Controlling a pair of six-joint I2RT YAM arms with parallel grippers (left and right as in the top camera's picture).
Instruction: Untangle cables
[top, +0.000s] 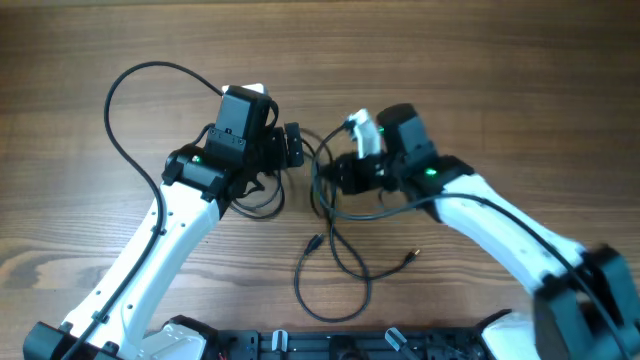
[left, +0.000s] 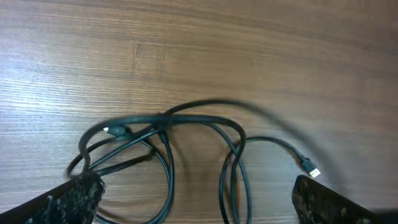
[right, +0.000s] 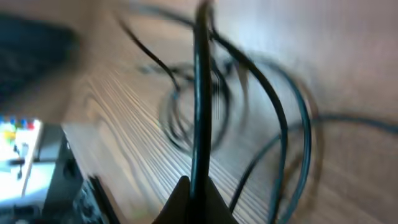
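Note:
Thin black cables lie tangled on the wooden table between the two arms, with loops trailing toward the front. One plug end and a gold-tipped end lie loose there. In the left wrist view the tangle spreads between and beyond the fingers, with a silver-tipped plug at the right. My left gripper is open above the loops. My right gripper is shut on a black cable, which runs taut away from the fingers. The right gripper sits at the tangle's right side.
A thicker black robot cable arcs out behind the left arm. A black rail runs along the table's front edge. A dark object and coloured parts show blurred at the left of the right wrist view.

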